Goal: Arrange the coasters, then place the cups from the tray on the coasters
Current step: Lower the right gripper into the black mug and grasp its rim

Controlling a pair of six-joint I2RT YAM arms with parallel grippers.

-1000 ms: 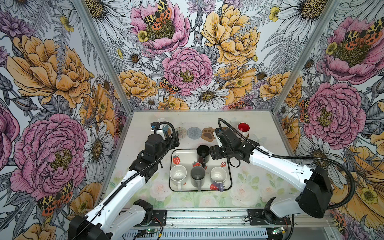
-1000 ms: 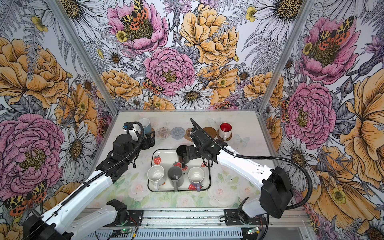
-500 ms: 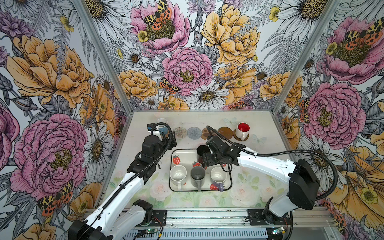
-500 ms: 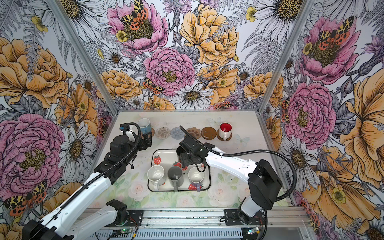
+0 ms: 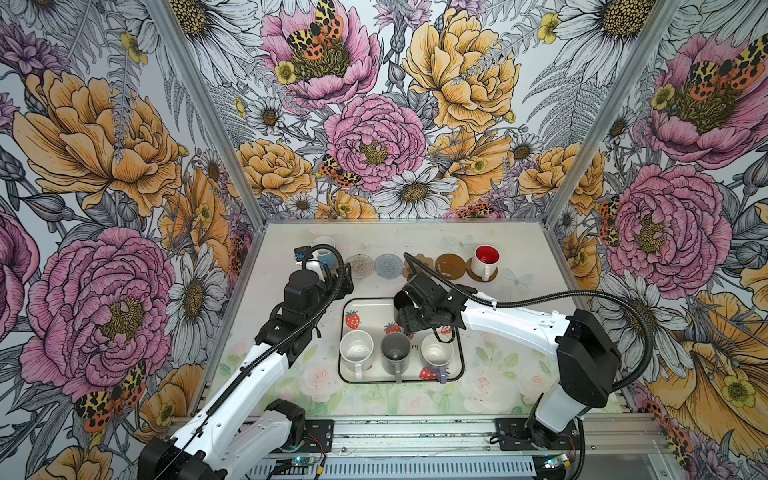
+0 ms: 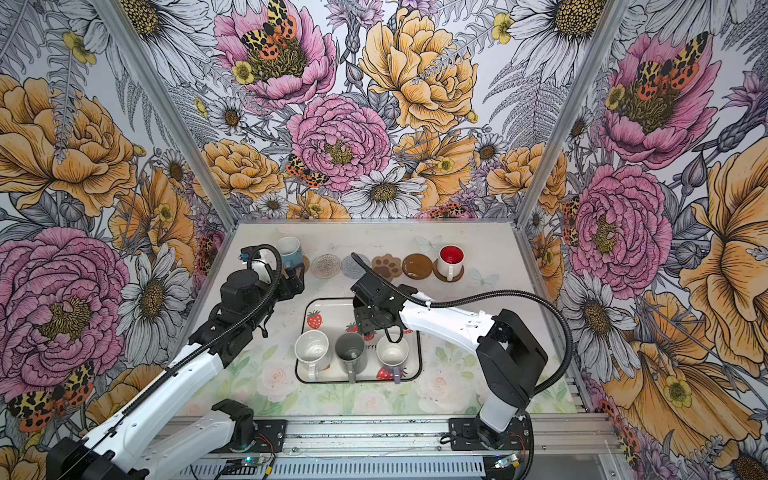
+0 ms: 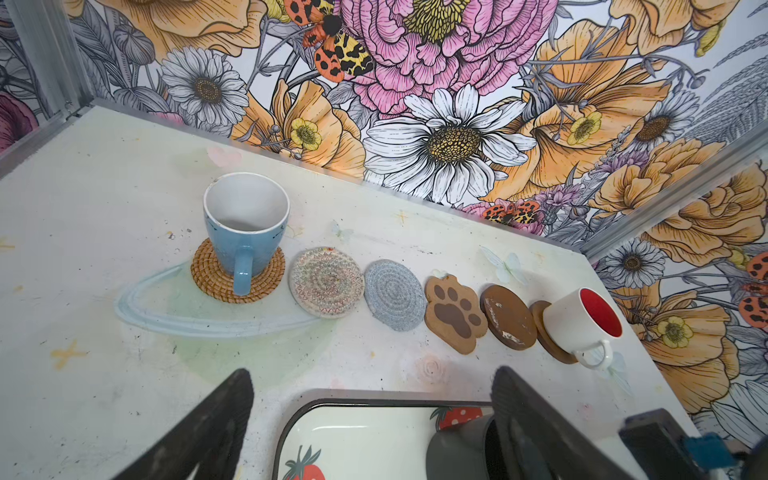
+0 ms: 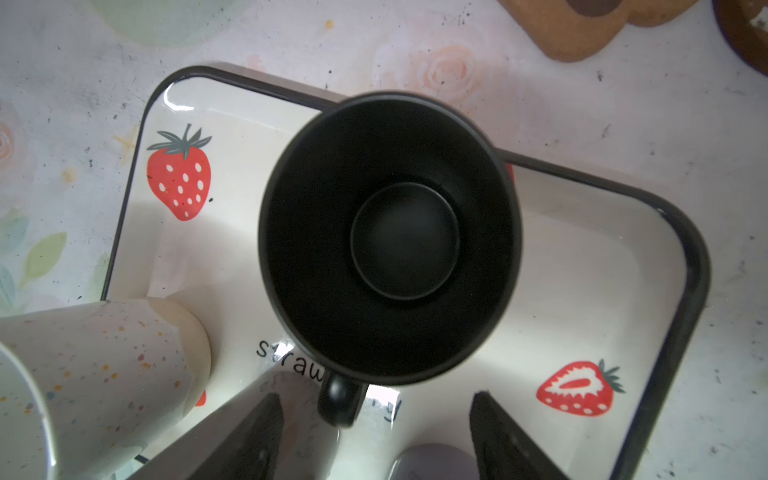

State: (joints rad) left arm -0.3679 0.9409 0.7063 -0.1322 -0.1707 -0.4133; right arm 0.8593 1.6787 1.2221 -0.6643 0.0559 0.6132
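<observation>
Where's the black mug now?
The black mug stands on the tray, back-centre in both top views, behind the grey mug, under the open right claw.

Six coasters (image 7: 392,295) in a row, blue cup (image 7: 245,232), red-lined cup (image 7: 577,324) on its ends, four cups (image 5: 395,353) on tray (image 5: 374,311)

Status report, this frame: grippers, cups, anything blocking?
Left gripper open, empty; right gripper open over black mug handle, on tray. Two mugs on coasters. Grey mug crowds handle.
</observation>
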